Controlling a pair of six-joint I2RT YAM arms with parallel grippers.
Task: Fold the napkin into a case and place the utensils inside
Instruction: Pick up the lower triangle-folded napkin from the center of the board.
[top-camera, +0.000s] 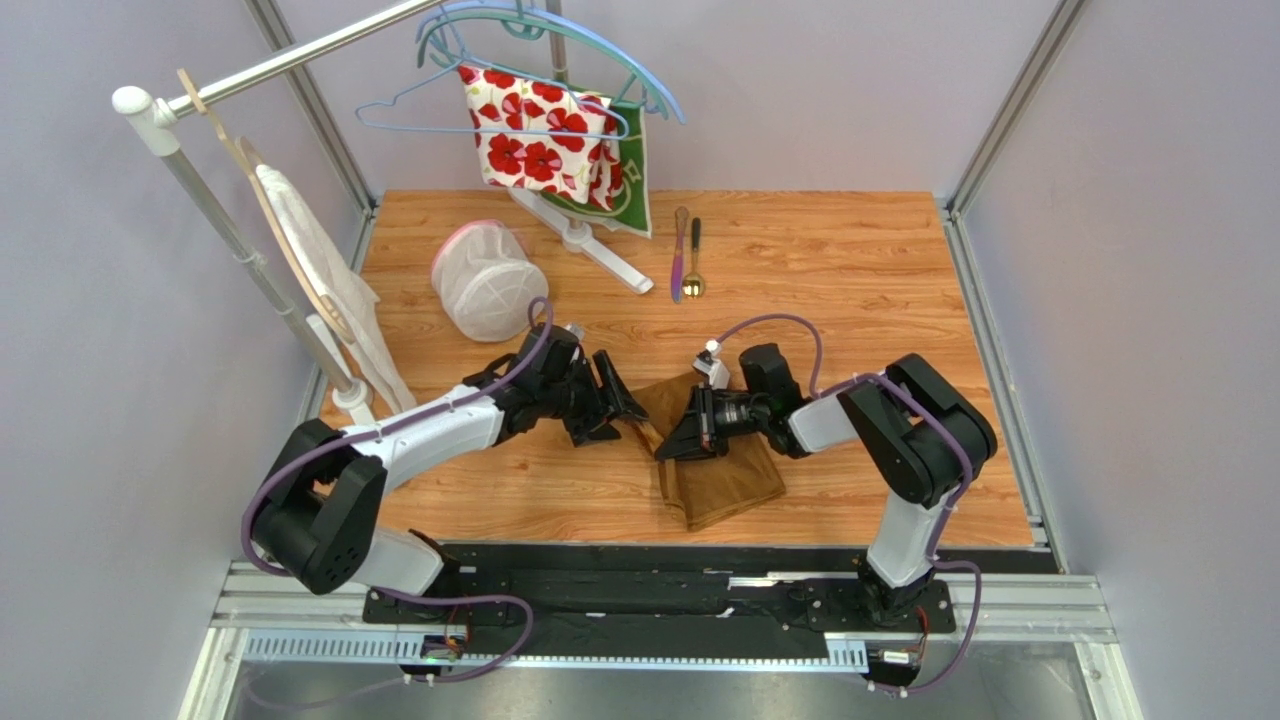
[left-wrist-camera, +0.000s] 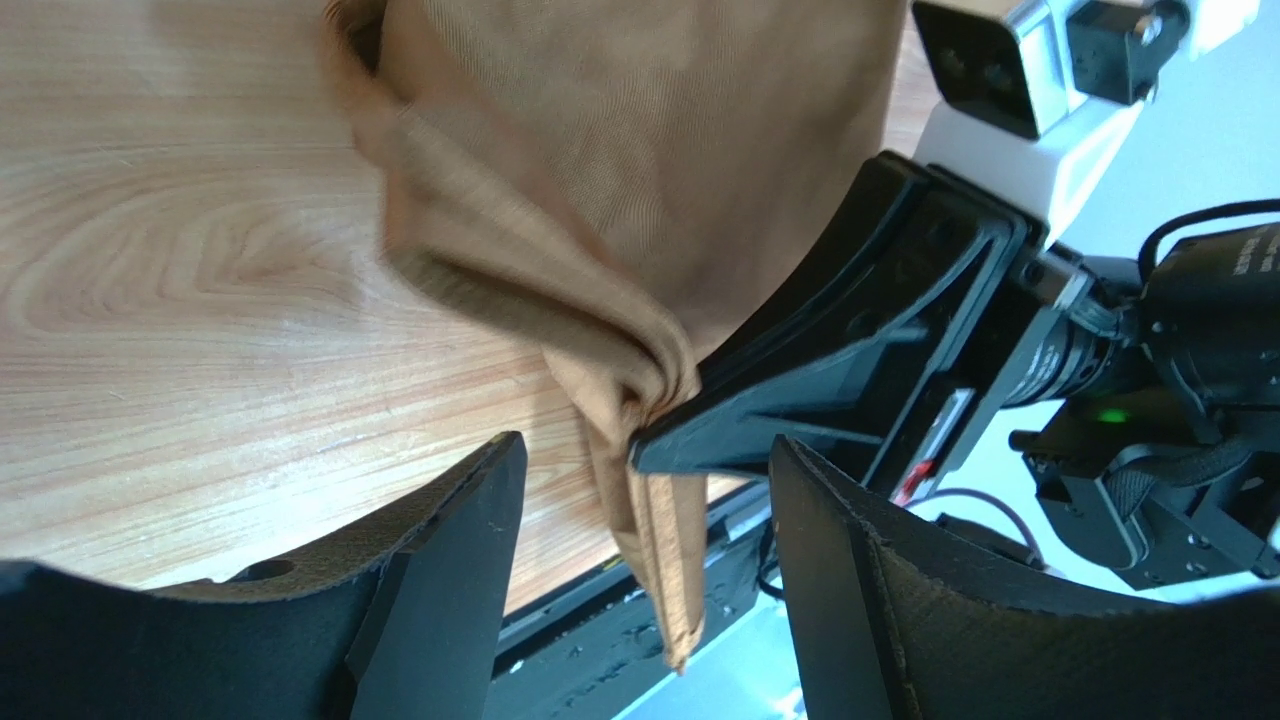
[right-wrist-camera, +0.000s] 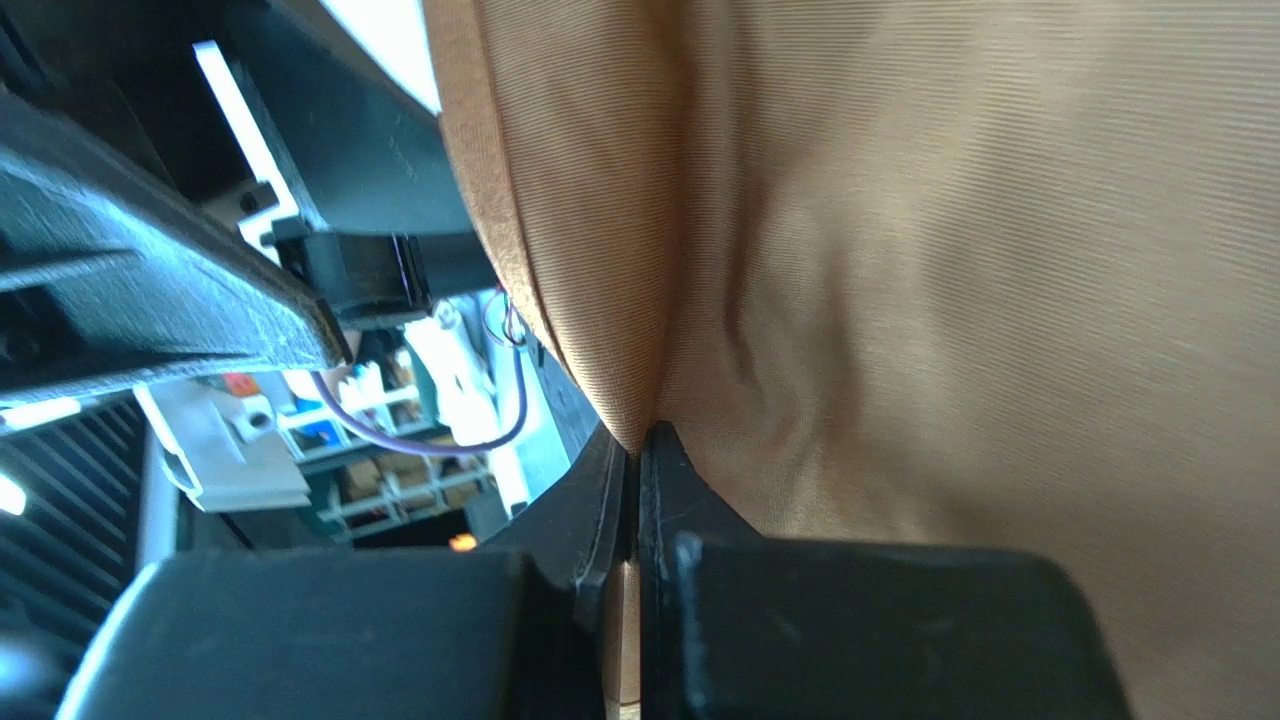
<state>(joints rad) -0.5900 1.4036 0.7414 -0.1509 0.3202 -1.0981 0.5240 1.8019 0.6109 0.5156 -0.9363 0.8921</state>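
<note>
The golden-brown napkin (top-camera: 730, 468) lies partly folded on the wooden table between the two arms, with one corner lifted. My right gripper (top-camera: 675, 435) is shut on that lifted fold; in the right wrist view its jaws (right-wrist-camera: 637, 444) pinch the napkin (right-wrist-camera: 932, 270). My left gripper (top-camera: 619, 408) is open just to the left. In the left wrist view its fingers (left-wrist-camera: 451, 570) stand on either side of the hanging strip of napkin (left-wrist-camera: 661, 555) without touching it, right by the right gripper's tip (left-wrist-camera: 669, 435). The utensils lie side by side at the far middle: a purple knife (top-camera: 679, 248) and a gold spoon (top-camera: 693, 263).
A white mesh basket (top-camera: 484, 281) stands at the back left. A clothes rack (top-camera: 241, 248) carries hangers, a white cloth (top-camera: 323, 278), a red-flowered cloth (top-camera: 541, 132) and a green cloth (top-camera: 643, 188); its white foot (top-camera: 594, 240) reaches onto the table near the utensils.
</note>
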